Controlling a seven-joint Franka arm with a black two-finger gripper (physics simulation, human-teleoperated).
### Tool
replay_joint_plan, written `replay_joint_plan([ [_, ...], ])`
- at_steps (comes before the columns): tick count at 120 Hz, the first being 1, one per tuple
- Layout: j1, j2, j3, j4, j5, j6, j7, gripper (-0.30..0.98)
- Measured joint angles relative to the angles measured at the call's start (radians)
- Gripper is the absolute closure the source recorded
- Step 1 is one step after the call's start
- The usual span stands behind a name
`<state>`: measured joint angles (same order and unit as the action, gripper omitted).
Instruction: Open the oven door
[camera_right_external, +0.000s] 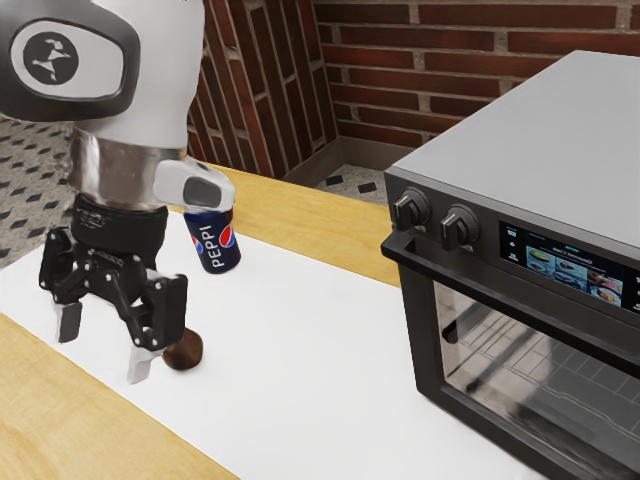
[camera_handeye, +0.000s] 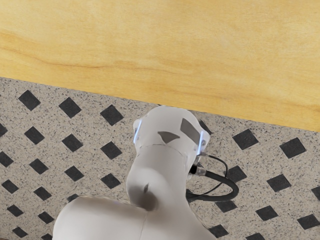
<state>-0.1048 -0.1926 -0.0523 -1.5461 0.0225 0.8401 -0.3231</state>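
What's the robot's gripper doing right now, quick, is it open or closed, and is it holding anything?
Gripper: open, with its two fingers apart and nothing held between them.

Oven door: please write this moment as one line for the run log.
oven door: shut | gripper: open, empty, away from door | soda can: upright | task: not done

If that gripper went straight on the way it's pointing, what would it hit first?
Pointing down, the gripper would probably meet the white sheet or the wooden table; depth leaves which unclear.
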Motion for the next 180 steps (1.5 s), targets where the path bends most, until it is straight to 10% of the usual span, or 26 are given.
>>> replay_joint_plan([
  [30, -0.046, -0.046, -0.048, -0.014, 0.069, 0.344, -0.255, 0.00],
  [51, -0.055, -0.387, -0.055, -0.508, 0.001, 0.848, -0.391, 0.00],
  [68, -0.194, -0.353, -0.050, -0.565, -0.050, 1.142, -0.555, 0.00],
  [84, -0.339, -0.277, 0.016, -0.542, 0.034, 1.312, -0.701, 0.00],
  [180, -0.384, -0.195, 0.026, -0.564, 0.078, 1.574, -1.215, 0.00],
])
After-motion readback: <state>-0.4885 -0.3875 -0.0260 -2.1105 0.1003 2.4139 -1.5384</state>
